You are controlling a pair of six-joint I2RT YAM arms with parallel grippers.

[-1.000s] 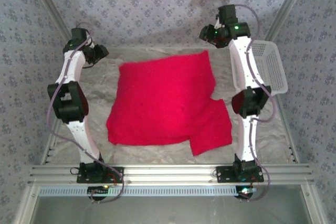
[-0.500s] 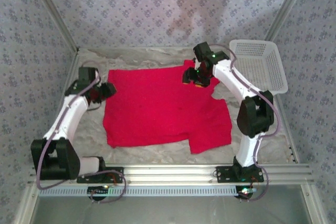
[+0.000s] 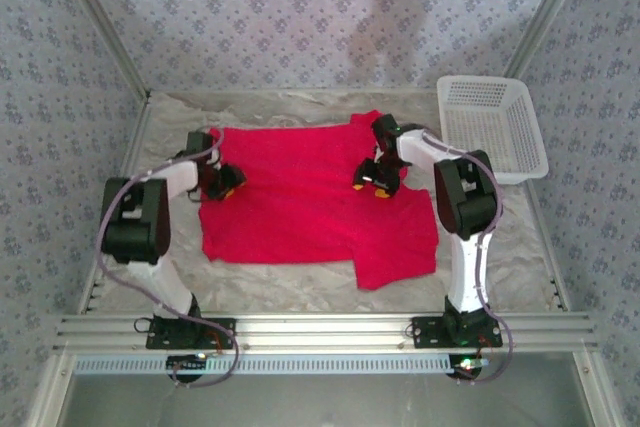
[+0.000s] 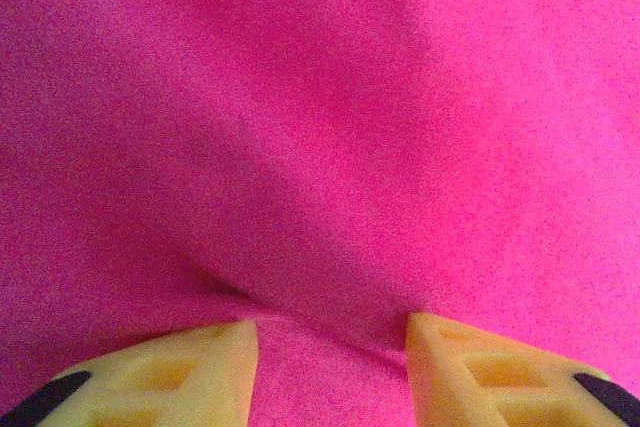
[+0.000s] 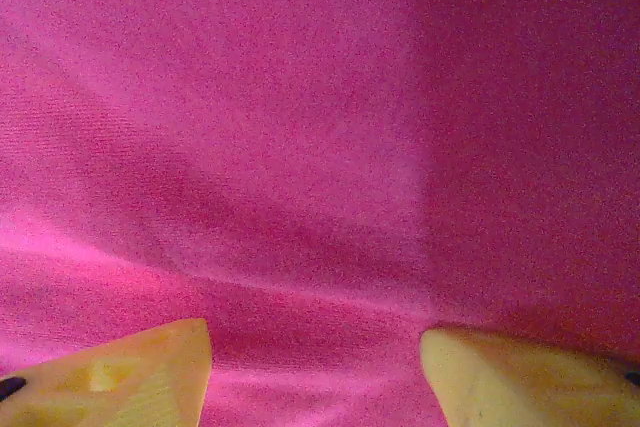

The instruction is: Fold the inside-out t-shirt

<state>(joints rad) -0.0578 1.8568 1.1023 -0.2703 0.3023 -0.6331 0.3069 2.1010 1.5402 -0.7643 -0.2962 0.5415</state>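
Jaws of the left gripper (image 3: pixel 226 187) sit at the shirt's (image 3: pixel 300 212) left edge, the right gripper (image 3: pixel 374 185) inside its right half. The shirt lies flat mid table (image 3: pixel 280 287), long axis left to right. Left wrist: jaws wide, cloth puckered between. Right wrist: wider, cloth directly beneath.

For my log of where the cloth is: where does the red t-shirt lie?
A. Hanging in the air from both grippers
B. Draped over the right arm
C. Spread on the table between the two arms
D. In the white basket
C: the t-shirt lies spread on the table between the arms, and the basket beside it holds no cloth.
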